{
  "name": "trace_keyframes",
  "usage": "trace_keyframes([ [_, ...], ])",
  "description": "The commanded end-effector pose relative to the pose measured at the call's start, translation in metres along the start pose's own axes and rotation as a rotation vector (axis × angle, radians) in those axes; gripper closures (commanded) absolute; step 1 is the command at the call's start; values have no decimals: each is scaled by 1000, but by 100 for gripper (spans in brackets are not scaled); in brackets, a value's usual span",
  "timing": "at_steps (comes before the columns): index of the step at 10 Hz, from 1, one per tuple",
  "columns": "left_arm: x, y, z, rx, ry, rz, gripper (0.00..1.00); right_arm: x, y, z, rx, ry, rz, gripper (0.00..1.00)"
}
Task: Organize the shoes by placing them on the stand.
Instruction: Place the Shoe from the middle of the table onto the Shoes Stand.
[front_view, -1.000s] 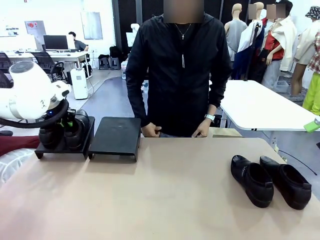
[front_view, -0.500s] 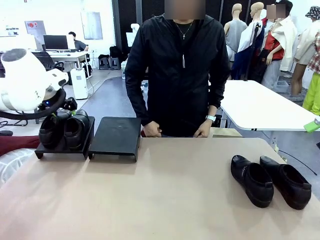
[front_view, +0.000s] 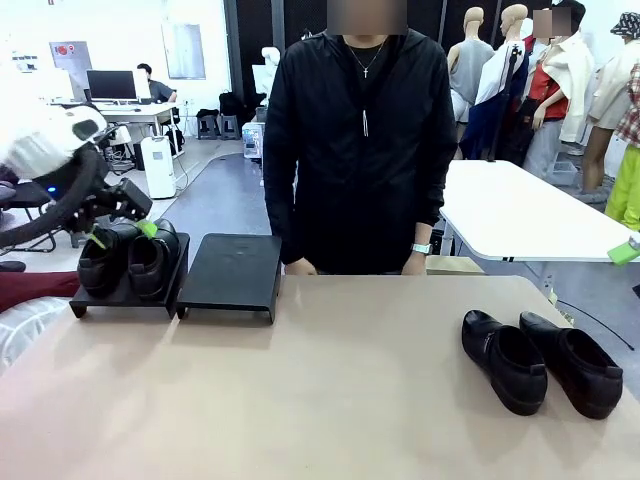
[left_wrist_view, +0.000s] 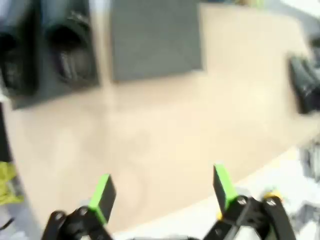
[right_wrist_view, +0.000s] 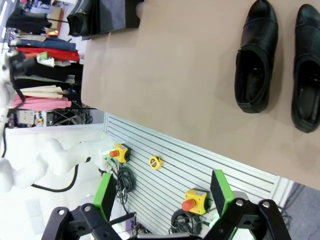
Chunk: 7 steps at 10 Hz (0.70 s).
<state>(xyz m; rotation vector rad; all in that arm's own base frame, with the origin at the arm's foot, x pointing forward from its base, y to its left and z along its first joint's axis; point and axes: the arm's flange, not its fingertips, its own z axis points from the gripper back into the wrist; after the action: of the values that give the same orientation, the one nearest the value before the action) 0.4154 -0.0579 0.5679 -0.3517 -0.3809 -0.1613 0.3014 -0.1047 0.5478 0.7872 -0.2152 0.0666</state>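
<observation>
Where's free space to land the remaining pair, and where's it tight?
Free: the stand's right panel, bare, between the left panel and the person's hand; also the table's middle, from the stand to the loose shoes at right. Tight: the left panel, holding a racked pair with the left end effector open just above.

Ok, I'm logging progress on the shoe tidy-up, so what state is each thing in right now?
Left claw: open, empty, raised near the racked pair.
Right claw: open, empty.
First pair of shoes: side by side on the stand's left panel.
Second pair of shoes: lying on the table, not yet racked.
Stand's right panel: bare.
</observation>
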Motion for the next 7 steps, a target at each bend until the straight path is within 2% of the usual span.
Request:
trace_keyframes([
  [1, -46, 8, 26, -247, 214, -182, 0, 2, 2, 2, 33, -6, 23, 0],
  [2, -62, 2, 28, -355, 228, -269, 0, 2, 2, 2, 33, -6, 23, 0],
  [3, -72, 2, 24, -401, 192, -240, 0, 2, 2, 2, 33, -6, 23, 0],
  [4, -81, 7, 19, -477, 168, -262, 0, 2, 2, 2, 33, -6, 23, 0],
  [5, -78, 15, 14, -517, 110, -208, 0, 2, 2, 2, 33, -6, 23, 0],
  [6, -82, -10, 30, -428, 181, -276, 0, 2, 2, 2, 33, -6, 23, 0],
  [7, -82, -10, 30, -428, 181, -276, 0, 2, 2, 2, 33, -6, 23, 0],
])
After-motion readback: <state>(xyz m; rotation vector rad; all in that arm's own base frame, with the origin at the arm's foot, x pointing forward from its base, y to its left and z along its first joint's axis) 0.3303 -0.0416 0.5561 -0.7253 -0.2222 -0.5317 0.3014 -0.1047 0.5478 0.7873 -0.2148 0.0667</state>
